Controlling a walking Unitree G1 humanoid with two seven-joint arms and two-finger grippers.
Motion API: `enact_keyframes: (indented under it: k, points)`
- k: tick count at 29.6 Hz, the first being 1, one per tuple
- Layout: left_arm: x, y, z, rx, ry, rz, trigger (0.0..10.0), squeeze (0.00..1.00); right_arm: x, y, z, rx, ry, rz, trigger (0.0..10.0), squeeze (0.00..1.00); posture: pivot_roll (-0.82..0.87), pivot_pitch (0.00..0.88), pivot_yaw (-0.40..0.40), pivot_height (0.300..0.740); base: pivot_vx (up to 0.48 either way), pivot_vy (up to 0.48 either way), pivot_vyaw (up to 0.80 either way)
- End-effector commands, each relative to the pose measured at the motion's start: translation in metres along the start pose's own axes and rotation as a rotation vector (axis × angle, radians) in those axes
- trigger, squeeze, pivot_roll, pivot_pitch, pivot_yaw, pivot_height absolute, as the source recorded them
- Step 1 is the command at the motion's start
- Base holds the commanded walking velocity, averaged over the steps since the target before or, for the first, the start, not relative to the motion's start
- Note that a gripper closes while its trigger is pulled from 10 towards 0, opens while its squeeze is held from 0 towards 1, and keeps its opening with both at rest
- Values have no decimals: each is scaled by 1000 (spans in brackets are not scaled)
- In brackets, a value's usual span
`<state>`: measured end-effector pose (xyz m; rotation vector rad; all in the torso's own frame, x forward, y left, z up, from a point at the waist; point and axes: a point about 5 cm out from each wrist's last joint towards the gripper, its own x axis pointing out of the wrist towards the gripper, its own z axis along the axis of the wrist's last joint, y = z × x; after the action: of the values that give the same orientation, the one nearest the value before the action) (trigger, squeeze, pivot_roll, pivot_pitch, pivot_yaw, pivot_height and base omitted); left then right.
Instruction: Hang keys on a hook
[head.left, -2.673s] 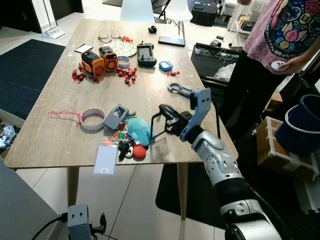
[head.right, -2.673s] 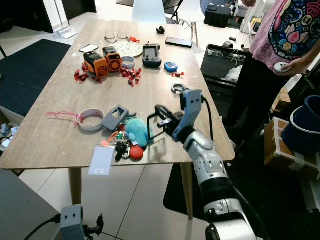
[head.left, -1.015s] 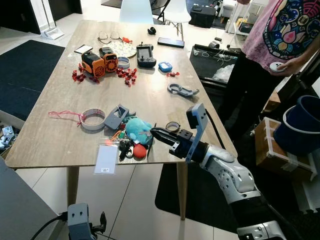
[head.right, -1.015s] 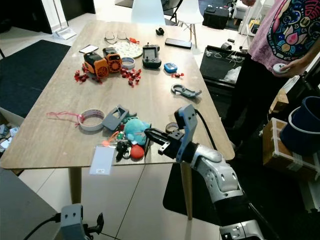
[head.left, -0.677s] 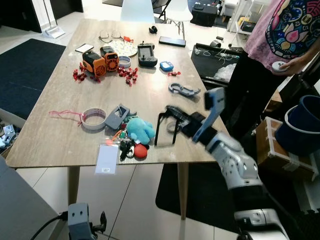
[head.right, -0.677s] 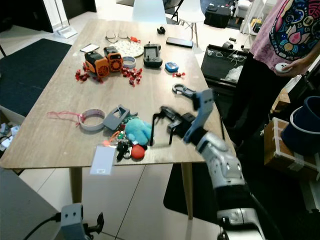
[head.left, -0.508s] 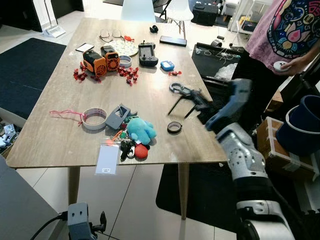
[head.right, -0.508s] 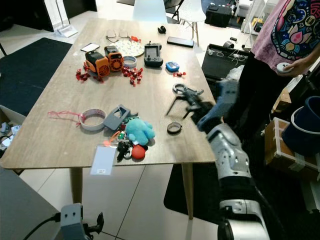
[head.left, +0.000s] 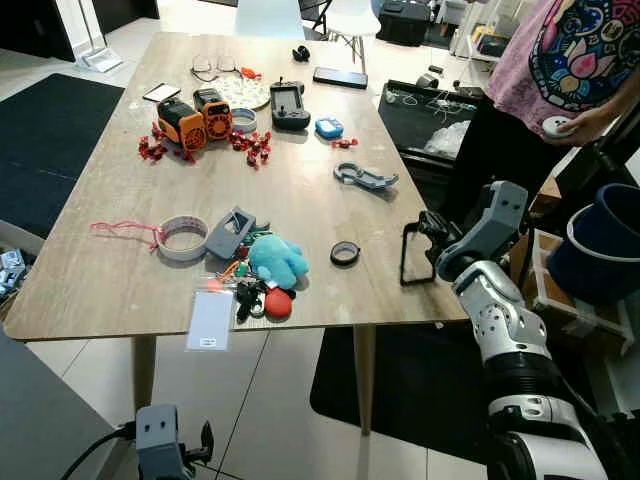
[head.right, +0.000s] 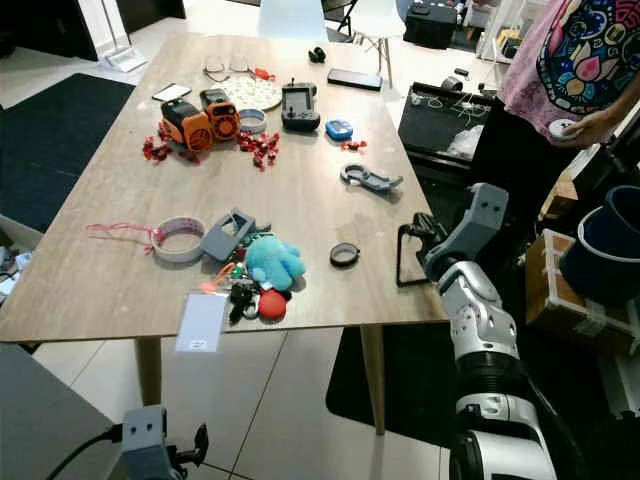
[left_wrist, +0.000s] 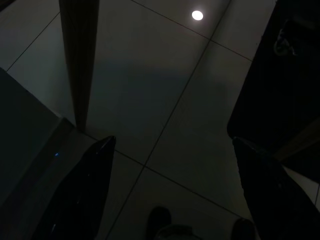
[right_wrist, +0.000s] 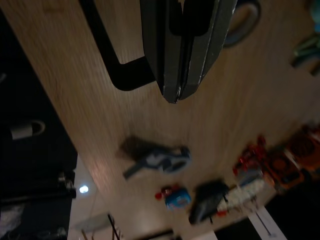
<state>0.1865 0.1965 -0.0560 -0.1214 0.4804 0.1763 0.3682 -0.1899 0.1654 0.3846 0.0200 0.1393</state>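
Observation:
The keys (head.left: 250, 298) lie near the table's front edge in a bunch with a teal plush (head.left: 278, 262), a red ball (head.left: 278, 303) and a white card (head.left: 210, 320). A grey hook-shaped piece (head.left: 365, 178) rests further back on the wood. My right gripper (head.left: 418, 282) hovers at the table's right edge with its fingers pointing down, open and empty. It is well right of the keys and just right of a small black ring (head.left: 345, 253). My left gripper (left_wrist: 174, 141) hangs open over the light tiled floor.
A person in a pink shirt (head.left: 590, 60) stands close at the right, holding a small white object. A tape roll (head.left: 183, 238), a grey block (head.left: 230, 233), orange toys (head.left: 195, 112) and a controller (head.left: 290, 105) lie on the table (head.left: 120, 280). A blue bucket (head.left: 605, 240) stands at the right.
A second ago my right gripper was near the grey hook-shaped piece. It has since swung back to the right edge of the table, empty. The keys have stayed where they were.

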Motion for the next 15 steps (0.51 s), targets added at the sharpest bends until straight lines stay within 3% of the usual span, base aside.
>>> enact_keyframes:
  k: [1, 6, 15]
  points:
    - [-4, -1, -7, -6, 26, -1, 10000, 0, -3, -5, -12, -12, 30, -25, 10000, 0, 54, 101, -75, 740, 0, 0, 0]
    - [-4, -1, -7, -7, 26, -2, 10000, 0, -2, 1, -9, 18, -23, -9, 10000, 0, 54, 102, -74, 740, 0, 0, 0]
    - [-2, -1, -5, -4, 24, -5, 10000, 0, 6, 12, 39, 158, -296, 31, 10000, 0, 48, 101, -68, 740, 0, 0, 0]
